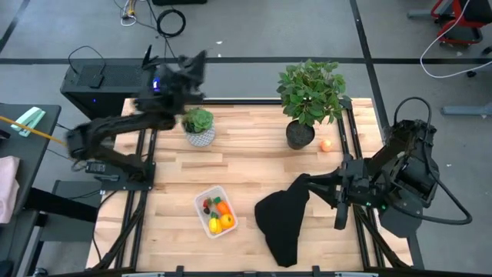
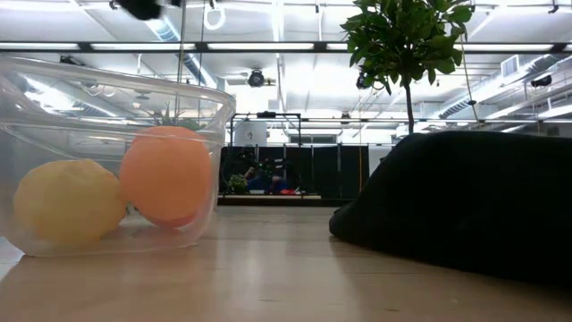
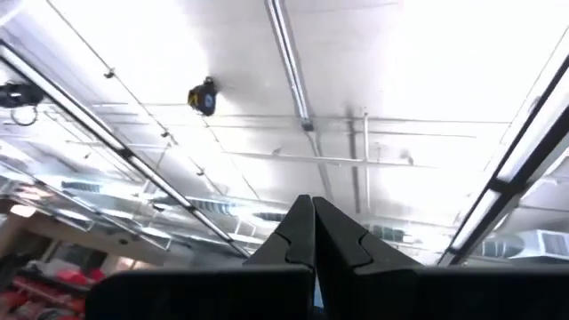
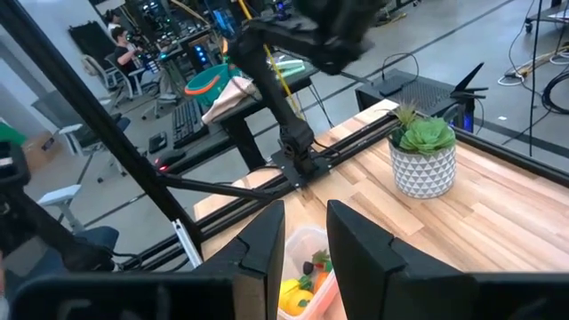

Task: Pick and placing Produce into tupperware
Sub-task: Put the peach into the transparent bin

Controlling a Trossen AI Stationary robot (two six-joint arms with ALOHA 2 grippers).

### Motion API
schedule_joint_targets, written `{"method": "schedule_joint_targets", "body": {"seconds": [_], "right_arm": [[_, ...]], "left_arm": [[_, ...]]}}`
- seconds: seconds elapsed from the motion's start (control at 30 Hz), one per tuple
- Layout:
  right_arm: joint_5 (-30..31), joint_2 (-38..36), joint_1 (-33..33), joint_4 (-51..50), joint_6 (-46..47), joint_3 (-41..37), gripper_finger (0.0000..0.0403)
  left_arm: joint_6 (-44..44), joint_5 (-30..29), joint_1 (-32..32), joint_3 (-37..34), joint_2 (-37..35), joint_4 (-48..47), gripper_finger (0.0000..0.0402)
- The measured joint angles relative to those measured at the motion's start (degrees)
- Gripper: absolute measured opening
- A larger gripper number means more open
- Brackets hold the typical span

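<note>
Left tool (image 3: 311, 233) pinched shut, raised high; right tool (image 4: 306, 238) narrowly parted, empty — produce (image 1: 217, 215) inside the tupperware (image 1: 201, 198).

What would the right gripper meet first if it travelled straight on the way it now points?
Probably the left arm: in the right wrist view it lies straight beyond the right gripper, past the tupperware already holding produce. The black cloth lies below that path; height is uncertain.

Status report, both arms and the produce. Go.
Left gripper shut, empty, raised toward the ceiling. Right gripper part open, empty, above the black cloth. Tupperware holds several produce pieces; one orange piece beside the big plant pot.
</note>
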Motion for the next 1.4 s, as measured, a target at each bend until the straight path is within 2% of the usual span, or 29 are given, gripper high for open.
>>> {"method": "schedule_joint_targets", "body": {"seconds": [0.07, 0.17, 0.3, 0.4, 0.5, 0.63, 0.77, 0.9, 1.3, 1.4], "right_arm": [[0.0, -0.1, -0.5, 0.0, -0.5, 0.0, 0.0093], [0.0, -0.1, -1.5, -0.5, -0.8, 0.0, 0.0091], [0.0, -0.1, -2.7, -1.3, -0.9, 0.0, 0.0092], [-0.2, -0.2, -3.5, -2.5, -1.0, 0.0, 0.0091], [-0.3, -0.2, -4.0, -3.1, -1.0, 0.0, 0.0089], [-0.5, -0.2, -4.0, -5.0, 1.1, 0.0, 0.0089], [0.0, -0.2, -4.1, -7.7, 4.4, 0.0, 0.0088], [0.2, -0.2, -4.5, -8.2, 5.3, 0.0, 0.0086], [0.2, -0.2, -4.8, -8.2, 6.6, 0.0, 0.0084], [0.2, -0.2, -4.2, -9.8, 8.2, 0.0, 0.0084]], "left_arm": [[0.2, -0.6, 0.7, -5.7, -6.9, -3.4, 0.0001], [1.8, -0.5, 0.6, -12.4, -16.7, -14.7, 0.0], [4.0, 2.9, -1.5, -18.3, -28.3, -31.5, 0.0], [3.9, 4.7, -3.4, -22.8, -35.0, -39.6, 0.0], [0.1, 3.5, -5.8, -28.3, -40.9, -39.6, 0.0], [-3.2, -1.2, -9.7, -35.0, -48.1, -39.4, 0.0], [1.8, -3.6, -13.4, -38.5, -53.2, -39.9, 0.0], [4.3, -1.8, -16.0, -40.6, -56.1, -42.2, 0.0], [2.1, -2.2, -20.5, -47.8, -61.7, -43.3, 0.0], [-0.7, -2.6, -20.5, -50.9, -62.8, -44.0, 0.0]]}}
